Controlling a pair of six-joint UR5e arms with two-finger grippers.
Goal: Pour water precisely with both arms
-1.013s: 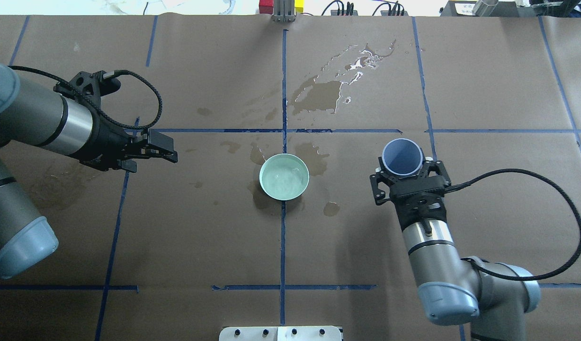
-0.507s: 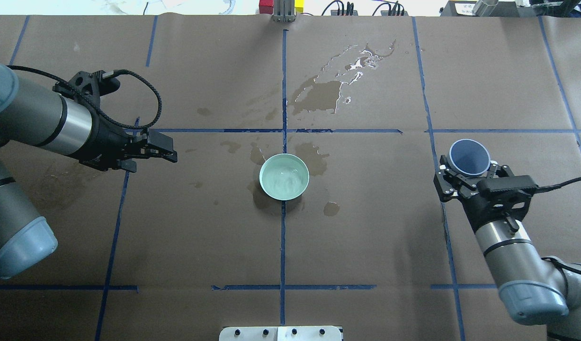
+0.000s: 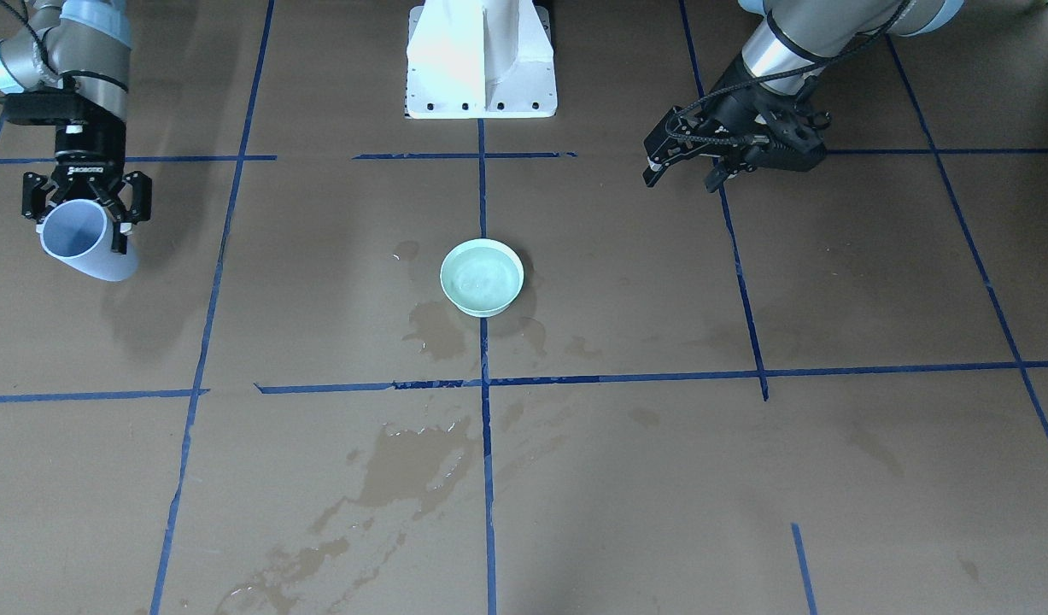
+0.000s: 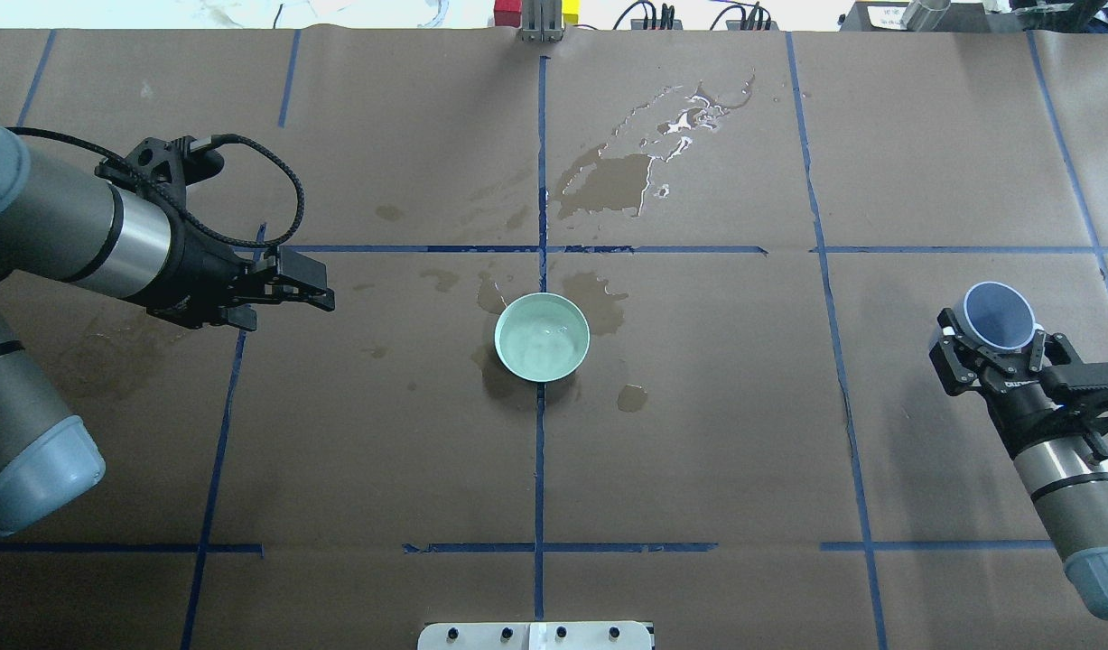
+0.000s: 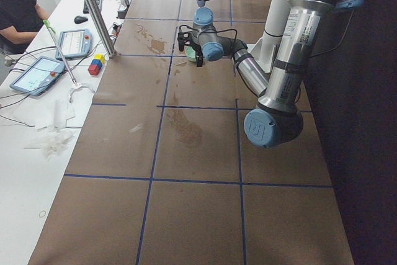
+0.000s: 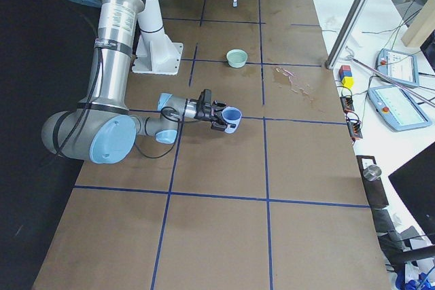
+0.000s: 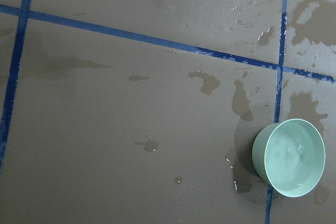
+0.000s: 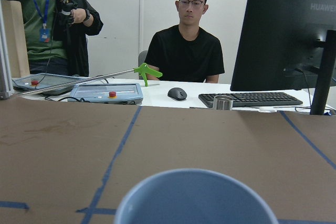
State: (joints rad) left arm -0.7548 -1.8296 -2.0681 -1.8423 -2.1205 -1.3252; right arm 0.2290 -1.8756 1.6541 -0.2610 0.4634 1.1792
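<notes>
Overhead exterior view, table lot. Item one: a mint-green bowl (image 4: 498,341) is sitting on a blue tape line (image 4: 539,469) at the middle of the brown paper covering (image 4: 382,451); water (image 4: 543,338) is lying inside it as a pale, glossy, rippling pool; dark wet stains (image 4: 608,185) are showing just beside the bowl and in a larger patch on its far side.

Item two: a blue cup (image 4: 998,316) is sitting between the fingers of the right gripper (image 4: 997,348), well apart from the bowl, toward the robot's right end of the table; the jaws are pressing on its wall from both sides; its mouth is facing up and its long axis is standing about vertical; the right wrist-mounted view is catching only the near rim, level; whether any liquid is in it cannot be told, nor whether its base is touching the paper; the right arm (image 4: 1059,469) is reaching in behind it.

Item three: the left gripper (image 4: 287,305) is hanging over the paper on the robot's left, well apart from the bowl; its fingers are standing spread and gripping nothing; it is pointing almost straight down, with the left arm (image 4: 66,235) raised above it; the left wrist-mounted view is taking in the bowl and its water at the lower right corner.

Item four: a white pedestal (image 3: 481,60) is standing at the robot's edge of the table.
</notes>
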